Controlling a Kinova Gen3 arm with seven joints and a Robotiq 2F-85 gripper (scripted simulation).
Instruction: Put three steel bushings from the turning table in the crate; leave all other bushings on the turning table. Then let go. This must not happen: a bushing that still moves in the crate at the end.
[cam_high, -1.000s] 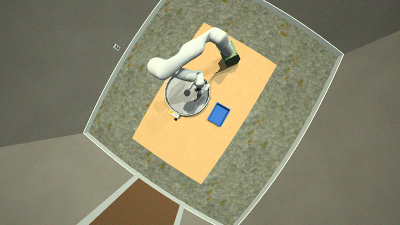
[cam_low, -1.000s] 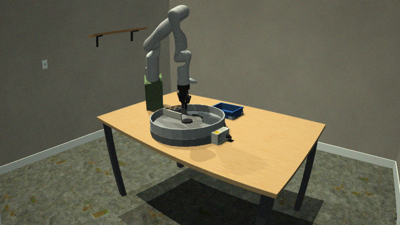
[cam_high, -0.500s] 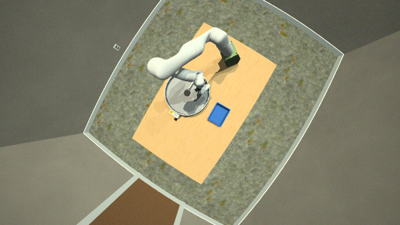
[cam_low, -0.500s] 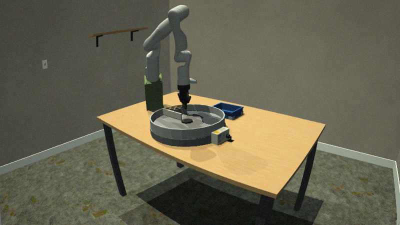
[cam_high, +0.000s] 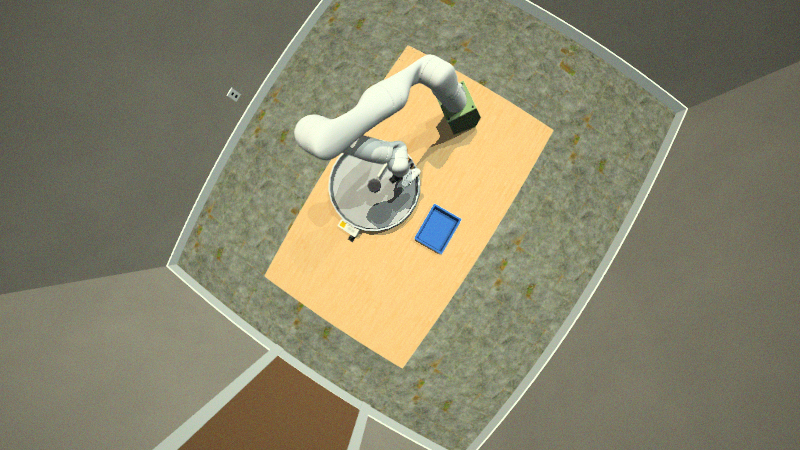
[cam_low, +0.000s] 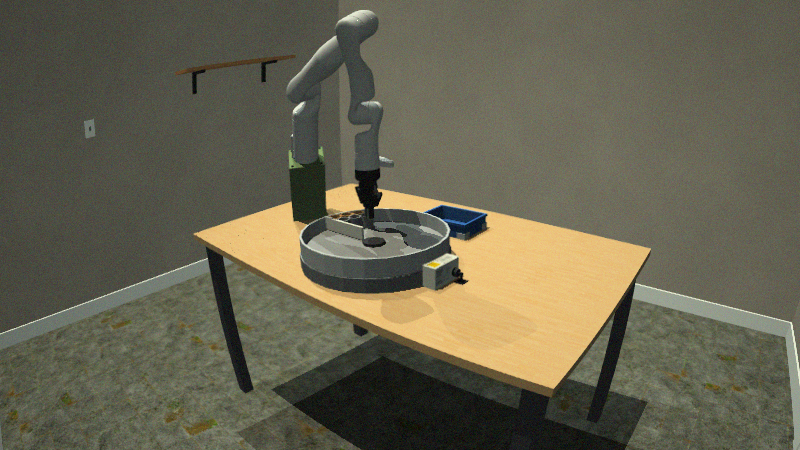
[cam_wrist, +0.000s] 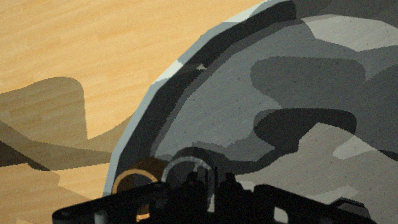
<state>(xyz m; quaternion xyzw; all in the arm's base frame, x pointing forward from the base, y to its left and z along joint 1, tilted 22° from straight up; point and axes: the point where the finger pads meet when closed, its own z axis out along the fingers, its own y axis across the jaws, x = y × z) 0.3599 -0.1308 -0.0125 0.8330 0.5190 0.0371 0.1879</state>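
Note:
The turning table (cam_high: 352, 204) (cam_low: 363, 269) (cam_wrist: 225, 95) is a round grey tray with a raised rim. My gripper (cam_low: 369, 222) (cam_wrist: 210, 178) points down inside it near the rim, its fingers almost together on the thin wall of a steel bushing (cam_wrist: 185, 159). This grey ring is still low at the table surface, its lower part hidden by the fingers. A copper-coloured bushing (cam_wrist: 135, 172) lies beside it, against the rim. Several rings (cam_low: 346, 216) show behind the divider in the exterior view. The blue crate (cam_high: 439, 229) (cam_low: 459, 227) stands beside the turning table, and no bushing shows in it.
A straight divider (cam_low: 343, 228) runs from the rim to the dark hub (cam_high: 374, 185) (cam_low: 373, 241). A control box (cam_high: 349, 229) (cam_low: 440, 272) sticks out from the turning table's side. The green arm base (cam_high: 462, 118) (cam_low: 307, 193) stands on the wooden table (cam_high: 363, 296) (cam_low: 531, 285).

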